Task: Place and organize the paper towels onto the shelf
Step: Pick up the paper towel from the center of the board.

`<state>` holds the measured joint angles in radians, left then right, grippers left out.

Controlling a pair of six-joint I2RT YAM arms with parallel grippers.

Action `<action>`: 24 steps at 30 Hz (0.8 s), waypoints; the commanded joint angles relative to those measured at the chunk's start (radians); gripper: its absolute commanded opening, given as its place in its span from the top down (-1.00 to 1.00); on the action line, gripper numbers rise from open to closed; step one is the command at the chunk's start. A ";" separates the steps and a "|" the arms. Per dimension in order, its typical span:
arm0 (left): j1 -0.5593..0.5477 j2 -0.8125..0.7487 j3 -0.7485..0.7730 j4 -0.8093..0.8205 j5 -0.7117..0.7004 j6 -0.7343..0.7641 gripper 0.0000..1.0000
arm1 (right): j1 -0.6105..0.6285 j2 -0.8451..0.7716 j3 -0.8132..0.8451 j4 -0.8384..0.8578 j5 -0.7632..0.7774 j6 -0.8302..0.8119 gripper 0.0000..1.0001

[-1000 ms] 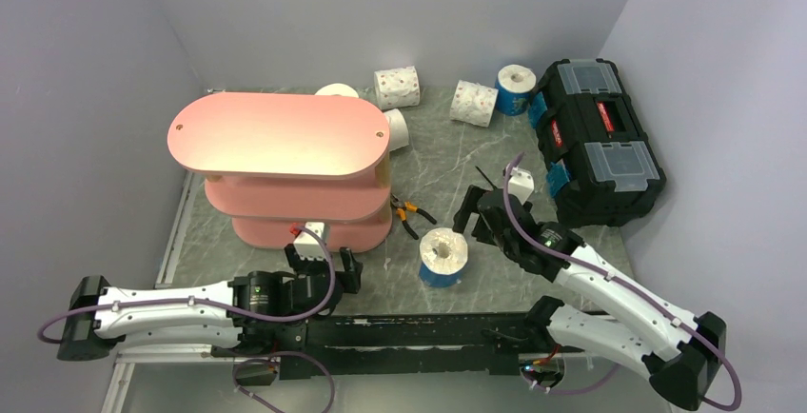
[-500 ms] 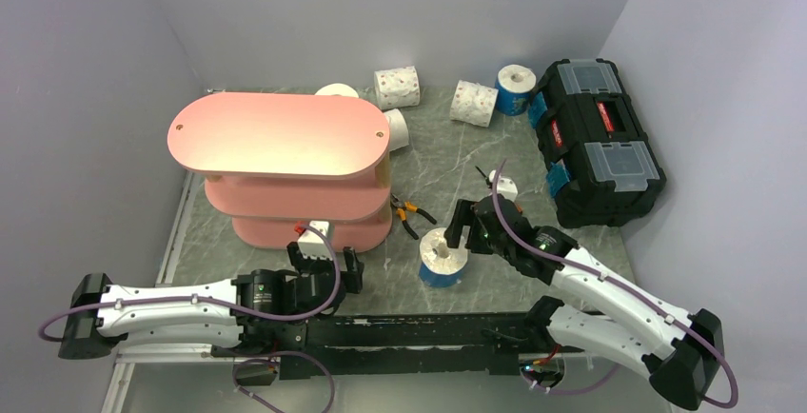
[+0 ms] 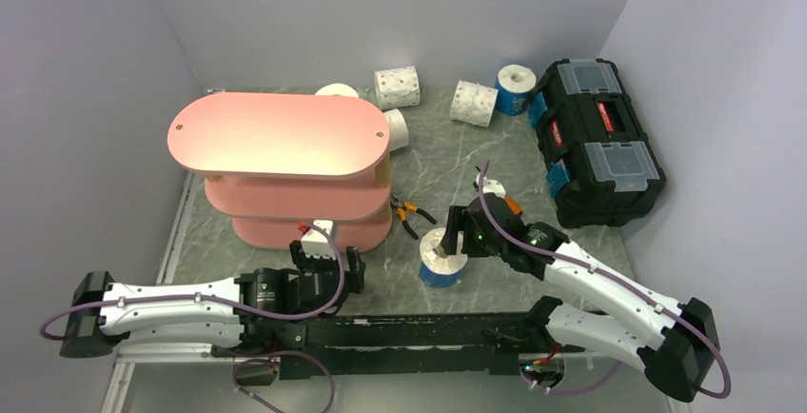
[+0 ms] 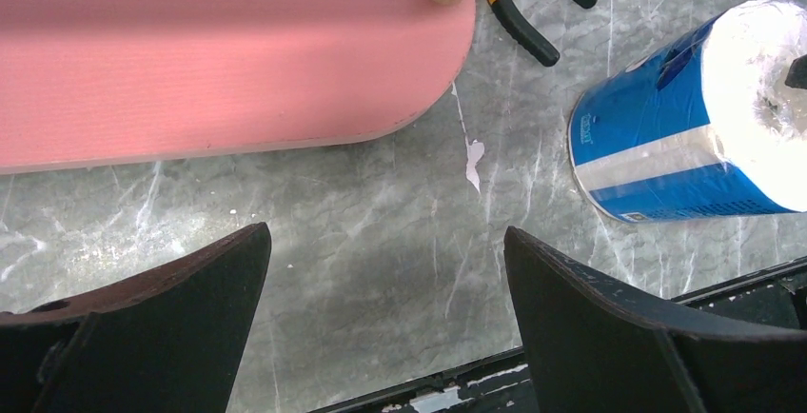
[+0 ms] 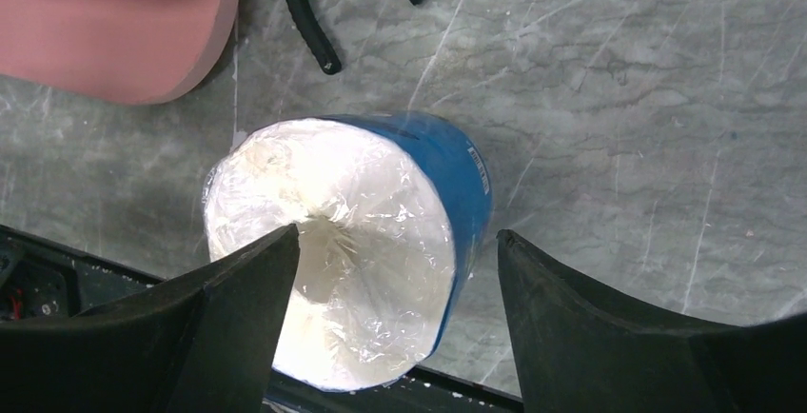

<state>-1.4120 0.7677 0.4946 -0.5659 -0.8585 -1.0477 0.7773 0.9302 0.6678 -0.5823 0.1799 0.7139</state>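
Note:
A blue-wrapped paper towel roll (image 3: 442, 259) stands on end near the table's front edge, its white film-covered top (image 5: 333, 242) facing up. My right gripper (image 3: 455, 232) is open over it. In the right wrist view its left finger (image 5: 238, 323) sits over the core, and its right finger (image 5: 590, 323) stands outside the blue wall with a gap. The pink shelf (image 3: 279, 134) stands at the left. My left gripper (image 3: 328, 270) is open and empty, low in front of the shelf's bottom board (image 4: 219, 51). Two speckled rolls (image 3: 397, 87) (image 3: 474, 102), a second blue roll (image 3: 515, 89) and two white rolls (image 3: 337, 90) (image 3: 396, 129) lie at the back.
Orange-and-black pliers (image 3: 411, 214) lie between the shelf and the near blue roll. A black toolbox (image 3: 597, 139) stands at the right edge. A metal rail (image 4: 457, 384) runs along the table's front edge just below my left gripper.
My right gripper has moved left and down onto the blue roll's top, and its jaws have narrowed. The left arm has not moved.

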 commanded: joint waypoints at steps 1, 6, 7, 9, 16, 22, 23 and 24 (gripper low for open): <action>-0.006 0.007 0.033 0.001 0.001 0.010 -0.99 | -0.003 0.001 0.025 0.012 -0.032 -0.021 -0.51; -0.006 0.006 0.030 -0.007 0.001 0.001 -0.99 | -0.003 0.024 0.018 0.012 -0.053 -0.028 -0.36; -0.006 0.005 0.029 -0.007 0.001 -0.002 -0.99 | -0.003 0.029 0.017 0.013 -0.057 -0.032 -0.36; -0.006 0.002 0.026 -0.008 0.002 -0.005 -0.99 | -0.003 0.039 0.018 0.013 -0.064 -0.034 -0.36; -0.006 -0.002 0.021 -0.003 0.003 -0.009 -0.99 | -0.001 0.070 0.003 0.022 -0.072 -0.039 -0.33; -0.005 0.003 0.024 -0.009 0.004 -0.013 -0.99 | -0.001 0.072 -0.004 0.028 -0.073 -0.044 -0.12; -0.006 0.004 0.023 -0.009 0.004 -0.014 -0.99 | -0.002 0.069 -0.005 0.029 -0.072 -0.045 -0.10; -0.006 0.004 0.023 -0.011 0.003 -0.015 -0.99 | 0.000 0.065 -0.006 0.030 -0.072 -0.045 -0.07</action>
<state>-1.4120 0.7696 0.4946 -0.5663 -0.8566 -1.0519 0.7773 1.0027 0.6613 -0.5808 0.1207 0.6796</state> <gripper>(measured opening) 0.994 0.561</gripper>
